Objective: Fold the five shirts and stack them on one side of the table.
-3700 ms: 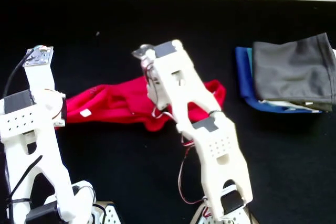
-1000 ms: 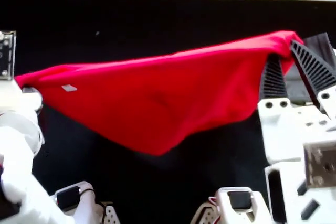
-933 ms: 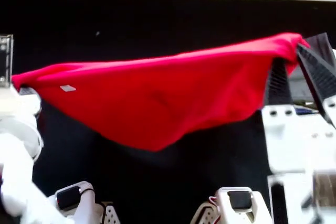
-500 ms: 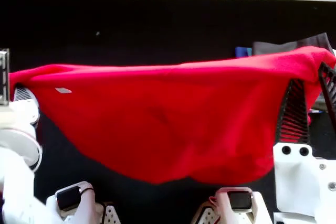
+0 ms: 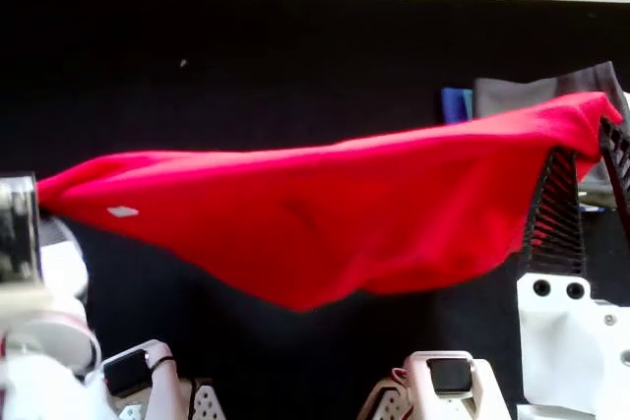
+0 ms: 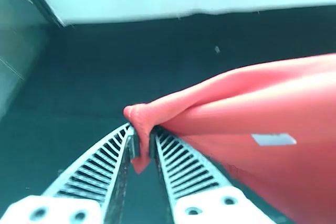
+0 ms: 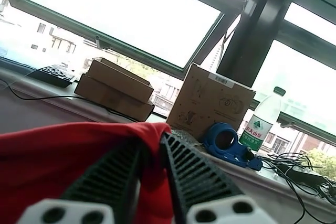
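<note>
Fingers (image 5: 553, 213) of both arms are closed on a red shirt (image 5: 325, 213), stretched aloft near the folded stack (image 5: 532, 95), high view. Left wrist: left gripper (image 6: 140, 140) pinches one corner. Right wrist: right gripper (image 7: 154, 145) pinches another. Judged: this shirt is not yet folded.

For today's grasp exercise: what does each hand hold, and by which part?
Both hold the red shirt: the left hand pinches one bunched end, the right hand the opposite end.
</note>
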You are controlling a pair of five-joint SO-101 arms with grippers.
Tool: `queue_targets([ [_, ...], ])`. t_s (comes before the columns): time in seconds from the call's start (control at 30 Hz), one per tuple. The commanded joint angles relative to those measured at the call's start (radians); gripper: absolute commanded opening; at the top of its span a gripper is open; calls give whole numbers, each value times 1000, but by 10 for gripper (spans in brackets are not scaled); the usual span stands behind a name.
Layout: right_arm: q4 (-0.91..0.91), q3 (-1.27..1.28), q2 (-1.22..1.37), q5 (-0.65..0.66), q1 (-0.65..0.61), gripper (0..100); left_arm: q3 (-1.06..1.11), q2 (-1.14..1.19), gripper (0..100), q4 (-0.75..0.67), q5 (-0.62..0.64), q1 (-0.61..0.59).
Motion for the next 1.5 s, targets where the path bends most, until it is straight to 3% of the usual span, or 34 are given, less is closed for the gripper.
queue_targets([
  [0.0, -2, -27, -18, 6, 18, 5, -2, -38, 8, 2, -3, -16],
  [0.43, -10, 28, 81, 3, -4, 5, 44, 4, 8, -81, -3, -15],
  [0.63, -77, 183, 262, 3, -116, 5, 97, 275, 8, -133, -5, -7],
  [0.87, -311, 381, 510, 5, -127, 5, 87, 661, 8, -296, -6, 131],
  [1.07, -403, 295, 722, 5, -124, 5, -208, 963, 8, -324, -6, 170],
  [1.3, -383, 85, 860, 5, -122, 5, -723, 1267, 8, -144, -81, 176],
  [1.47, -349, 82, 924, 5, -120, 5, -897, 1452, 8, -87, -81, 176],
])
